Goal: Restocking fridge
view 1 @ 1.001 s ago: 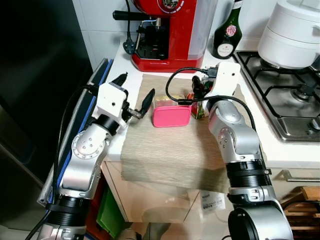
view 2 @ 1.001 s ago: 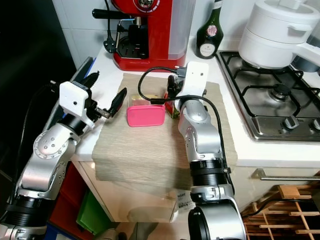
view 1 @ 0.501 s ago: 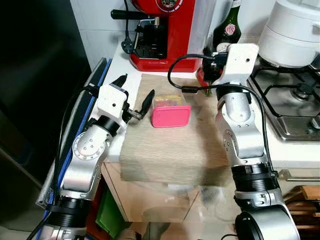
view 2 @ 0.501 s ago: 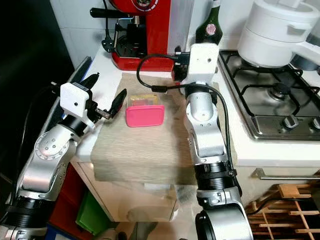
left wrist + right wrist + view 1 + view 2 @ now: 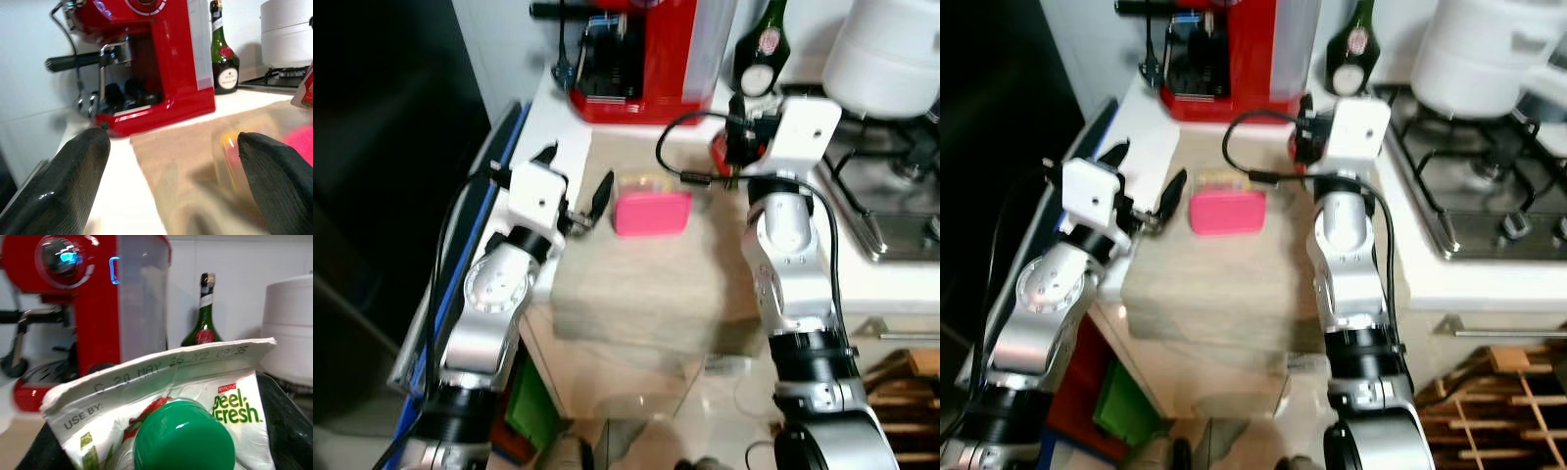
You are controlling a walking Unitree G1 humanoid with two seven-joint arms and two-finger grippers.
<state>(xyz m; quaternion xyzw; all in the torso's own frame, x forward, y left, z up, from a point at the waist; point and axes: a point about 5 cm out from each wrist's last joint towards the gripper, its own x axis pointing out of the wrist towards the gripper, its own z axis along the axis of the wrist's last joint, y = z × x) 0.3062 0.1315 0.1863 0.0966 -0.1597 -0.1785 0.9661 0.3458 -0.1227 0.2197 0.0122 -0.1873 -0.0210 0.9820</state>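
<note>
Right gripper [image 5: 161,450] holds a white-and-red juice carton with a green screw cap [image 5: 182,443] between its two black fingers [image 5: 286,426], raised clear of the beige mat; its long axis runs upright, gabled top seam and cap toward the wrist camera, lower body cut off and hidden. Left gripper [image 5: 576,188] hovers with fingers spread wide and empty, a pink-lidded clear plastic box [image 5: 651,211], blurred, just beyond its fingertips. Behind stand a red espresso machine [image 5: 146,58] and a dark green glass bottle [image 5: 224,54].
</note>
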